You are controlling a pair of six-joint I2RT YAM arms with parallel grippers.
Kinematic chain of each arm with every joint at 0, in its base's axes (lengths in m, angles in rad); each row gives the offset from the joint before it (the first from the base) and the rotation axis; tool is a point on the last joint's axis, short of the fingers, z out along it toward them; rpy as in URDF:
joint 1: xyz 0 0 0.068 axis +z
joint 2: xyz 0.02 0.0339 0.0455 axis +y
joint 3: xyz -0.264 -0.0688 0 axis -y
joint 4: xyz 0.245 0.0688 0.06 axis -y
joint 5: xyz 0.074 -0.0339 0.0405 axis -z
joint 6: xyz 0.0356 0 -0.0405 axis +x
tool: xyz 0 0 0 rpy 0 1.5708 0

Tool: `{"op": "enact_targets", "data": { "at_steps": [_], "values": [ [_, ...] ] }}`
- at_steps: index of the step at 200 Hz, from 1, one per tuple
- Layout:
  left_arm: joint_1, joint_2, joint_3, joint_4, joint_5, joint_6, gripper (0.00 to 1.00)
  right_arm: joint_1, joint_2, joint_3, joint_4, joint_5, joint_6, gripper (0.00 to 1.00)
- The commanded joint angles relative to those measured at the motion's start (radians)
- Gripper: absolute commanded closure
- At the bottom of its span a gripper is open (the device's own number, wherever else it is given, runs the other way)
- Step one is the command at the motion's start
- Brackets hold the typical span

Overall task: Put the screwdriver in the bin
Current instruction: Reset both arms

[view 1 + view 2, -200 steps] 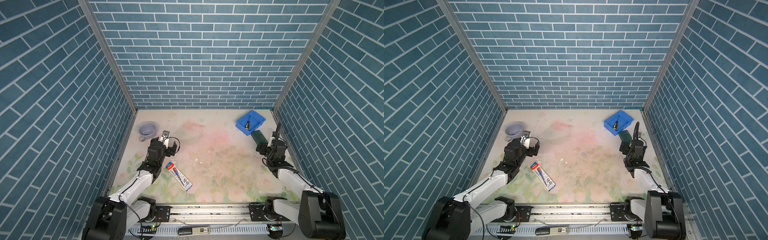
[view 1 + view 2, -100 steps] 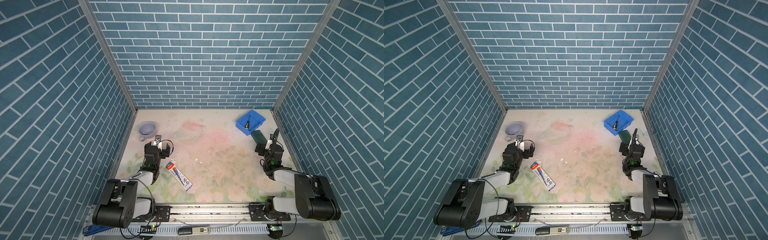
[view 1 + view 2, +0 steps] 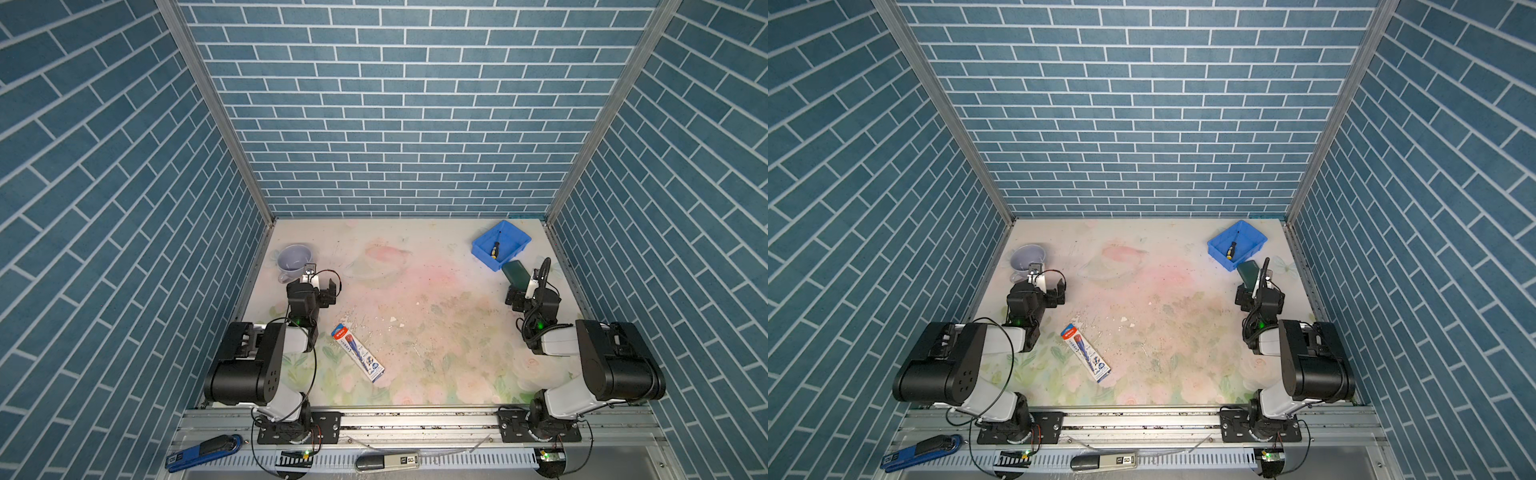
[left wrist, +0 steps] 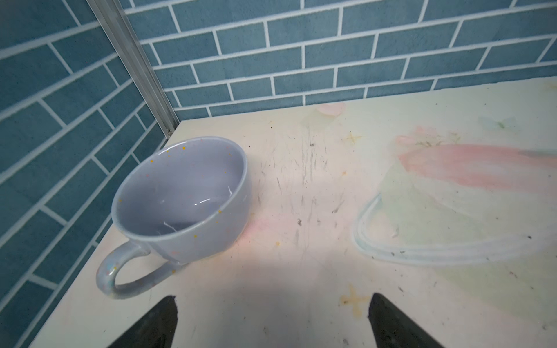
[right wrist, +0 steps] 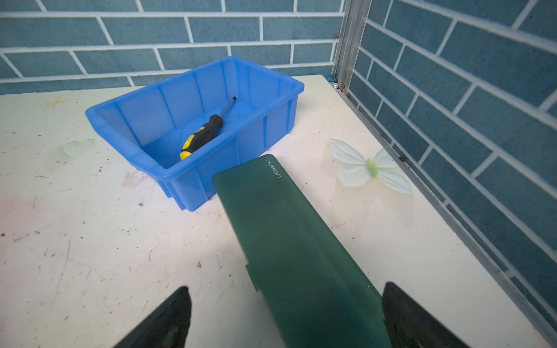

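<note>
Arms pulled back twd base; screwdriver (image 5: 202,132) in bin (image 5: 265,126). Left gripper (image 4: 272,296), right gripper (image 5: 286,287) released, empty; retract clear of green slab (image 5: 280,229).

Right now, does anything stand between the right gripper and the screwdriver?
Yes: the dark green case lies lengthwise between the open right gripper and the bin, its far end by the bin's near wall. The screwdriver already lies inside the bin.
</note>
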Motion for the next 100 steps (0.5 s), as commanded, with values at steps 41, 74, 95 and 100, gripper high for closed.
{"op": "enact_targets", "data": {
  "at_steps": [41, 74, 95, 100],
  "values": [
    [0.004, 0.001, 0.001, -0.008, -0.008, -0.009, 0.0, -0.016, 0.004, 0.049, -0.031, -0.012, -0.008, 0.02],
    [0.004, 0.001, 0.003, -0.013, -0.008, -0.009, 0.0, -0.016, 0.004, 0.046, -0.029, -0.011, -0.01, 0.02],
    [0.004, 0.0, 0.006, -0.02, -0.008, -0.009, 0.0, -0.016, 0.003, 0.046, -0.029, -0.011, -0.01, 0.02],
    [0.004, 0.001, 0.006, -0.018, -0.008, -0.009, 0.0, -0.016, 0.003, 0.046, -0.028, -0.01, -0.009, 0.02]
  ]
}}
